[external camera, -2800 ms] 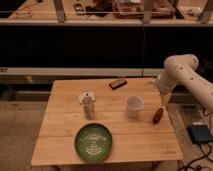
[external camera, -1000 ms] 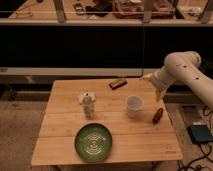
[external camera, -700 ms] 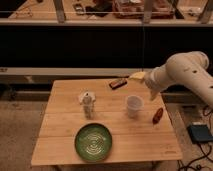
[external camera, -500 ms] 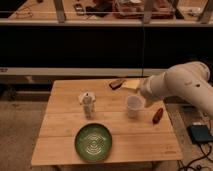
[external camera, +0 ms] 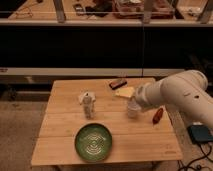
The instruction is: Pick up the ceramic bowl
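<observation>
Ceramic bowl [external camera: 93, 142] sits at the worktop's [external camera: 60, 125] front edge. The pincer [external camera: 125, 92] is well behind it, beside 1 cup [external camera: 132, 109]; it is open. Risk: the arm, reaching for the bowl, may topple the cup.

A wooden table [external camera: 57, 131] of pale planks is seen from the front. A green bowl [external camera: 93, 142] with pale rings inside is set near the front edge, slightly left of the middle. Behind it, a small white bottle [external camera: 88, 104] is stood upright. A dark flat object [external camera: 118, 83] is laid near the back edge. A white cup [external camera: 132, 109] is placed right of centre and is partly covered by the arm. A reddish-brown item [external camera: 158, 115] is laid near the right edge. The gripper [external camera: 125, 92] is held over the back right part, just behind the cup.
</observation>
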